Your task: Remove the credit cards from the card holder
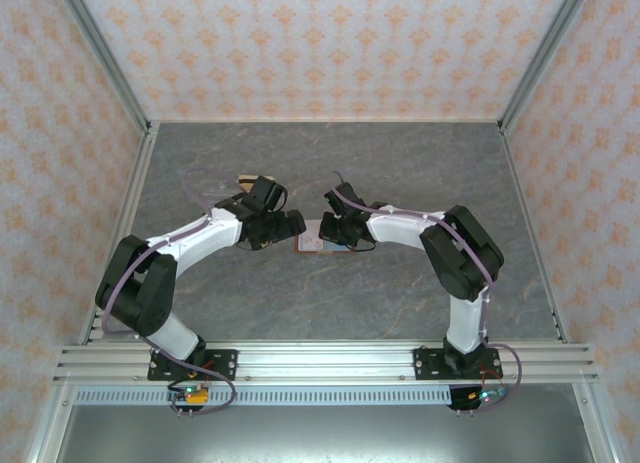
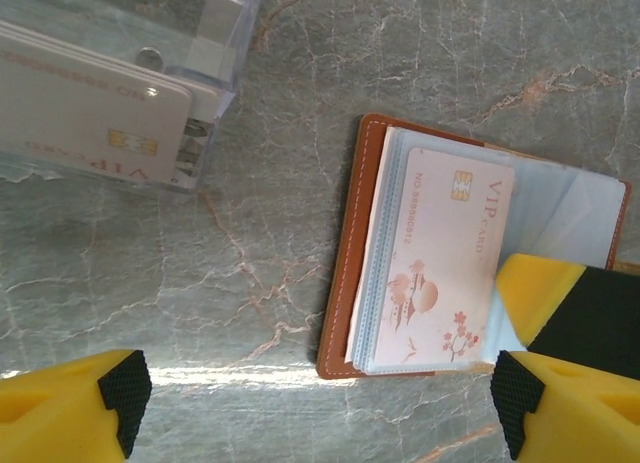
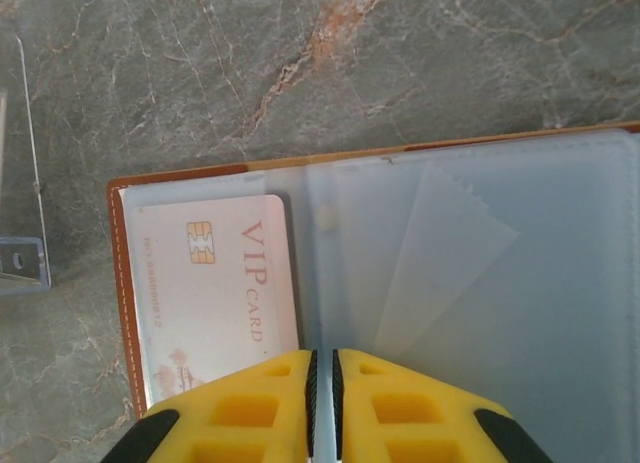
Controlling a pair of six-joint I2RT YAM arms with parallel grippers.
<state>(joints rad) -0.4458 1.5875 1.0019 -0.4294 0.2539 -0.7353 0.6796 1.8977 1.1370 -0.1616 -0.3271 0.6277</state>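
The job looks partly done. The card holder (image 2: 342,283) lies open near the middle of the tabletop (image 1: 330,153), between the two arms. One of the credit cards, a pink card (image 2: 440,253) marked VIP, sits in a clear sleeve on its left half, so it is yet to come out. The sleeves (image 3: 480,283) on the right half look empty, though another card could be hidden under the pink one.

A pale card (image 2: 80,113) already rests in a clear box (image 2: 215,103) lying apart from the holder, toward the tabletop's far left corner. It may top a small stack, but the box's glare makes that unsure.

The left pincer (image 2: 320,398) hangs wide open beside the holder's left edge and holds nothing. The right pincer (image 3: 322,403) is closed to a hairline gap over the holder's spine. Whether it nips a sleeve leaf I cannot tell.

What remains, as I judge it, is drawing the pink card free and setting it with the other.
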